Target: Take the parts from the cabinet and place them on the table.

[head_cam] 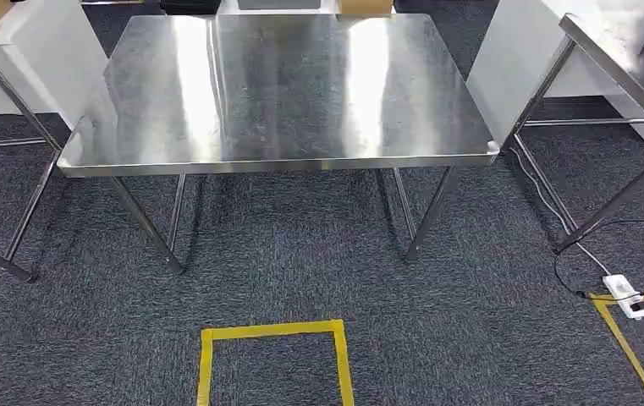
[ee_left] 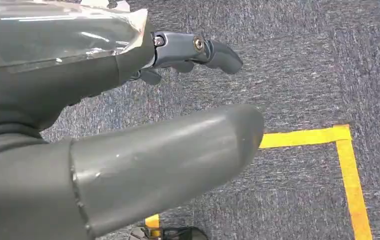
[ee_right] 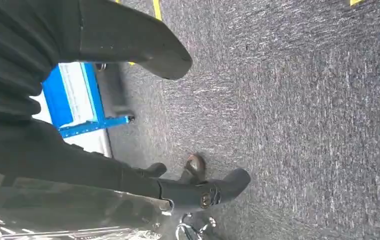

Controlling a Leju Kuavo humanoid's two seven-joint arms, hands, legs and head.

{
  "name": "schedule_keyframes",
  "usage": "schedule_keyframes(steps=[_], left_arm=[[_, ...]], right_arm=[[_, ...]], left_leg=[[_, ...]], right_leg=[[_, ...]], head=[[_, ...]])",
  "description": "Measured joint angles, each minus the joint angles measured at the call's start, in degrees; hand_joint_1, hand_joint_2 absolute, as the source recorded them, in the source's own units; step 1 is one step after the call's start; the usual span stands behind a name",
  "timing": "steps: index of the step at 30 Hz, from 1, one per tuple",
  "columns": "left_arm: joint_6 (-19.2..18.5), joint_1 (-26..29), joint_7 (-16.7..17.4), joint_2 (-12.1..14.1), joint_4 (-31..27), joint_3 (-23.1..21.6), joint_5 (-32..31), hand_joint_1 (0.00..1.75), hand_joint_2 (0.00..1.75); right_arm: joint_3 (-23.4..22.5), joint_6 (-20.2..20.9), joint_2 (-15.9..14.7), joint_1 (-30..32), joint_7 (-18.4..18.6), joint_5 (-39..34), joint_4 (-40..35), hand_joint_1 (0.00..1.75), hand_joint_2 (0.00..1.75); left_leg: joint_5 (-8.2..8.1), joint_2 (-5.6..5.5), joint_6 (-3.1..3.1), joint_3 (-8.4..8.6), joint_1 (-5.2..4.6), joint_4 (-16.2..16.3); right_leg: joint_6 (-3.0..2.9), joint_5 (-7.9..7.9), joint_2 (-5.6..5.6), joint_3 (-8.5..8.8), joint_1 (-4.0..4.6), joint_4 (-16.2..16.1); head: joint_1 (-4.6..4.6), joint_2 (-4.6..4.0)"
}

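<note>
The shiny steel surface [head_cam: 284, 93] stood bare above grey carpet [head_cam: 470, 321]. The left hand [ee_left: 128, 150] and right hand [ee_right: 103, 165] hung over carpet, fingers [ee_left: 217, 55] released, grasping nothing.

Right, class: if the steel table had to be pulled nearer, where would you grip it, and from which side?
Probably the front lip of the steel table, from the near side. That turned-down edge faces the view unobstructed and can be hooked from below; the flat glossy top offers no purchase.

left hand [ee_left: 143, 145] hanging, holding nothing; right hand [ee_right: 128, 115] likewise
</note>
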Motion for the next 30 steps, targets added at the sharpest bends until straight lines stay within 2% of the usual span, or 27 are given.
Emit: schedule_keyframes(steps=[1, 5, 30], left_arm=[[0.0, 0.0, 0.0, 0.0, 0.0, 0.0, 0.0, 0.00, 0.00], [0.0, 0.0, 0.0, -0.1, 0.0, 0.0, 0.0, 0.00, 0.00], [-0.1, 0.1, 0.1, -0.2, 0.0, 0.2, 0.2, 0.00, 0.00]], right_arm=[[0.0, 0.0, 0.0, 0.1, 0.0, 0.0, 0.0, 0.00, 1.75], [0.0, 0.0, 0.0, 0.0, 0.0, 0.0, 0.0, 0.00, 1.75], [0.0, 0.3, 0.0, 0.1, -0.7, 0.1, 0.0, 0.00, 1.75]], left_leg=[[-0.03, 0.02, -0.18, -0.14, 0.02, 0.1], [-0.09, 0.01, -0.16, -0.17, -0.04, 0.1], [-0.08, 0.02, -0.17, -0.20, 0.00, 0.1]], right_leg=[[-0.62, 0.17, 0.08, -0.19, -0.34, -0.1], [-0.54, 0.13, 0.07, -0.62, -0.22, -0.2], [-0.51, 0.14, 0.07, -0.69, -0.18, -0.1]], head=[[0.07, 0.00], [0.22, 0.00], [0.20, 0.00]])
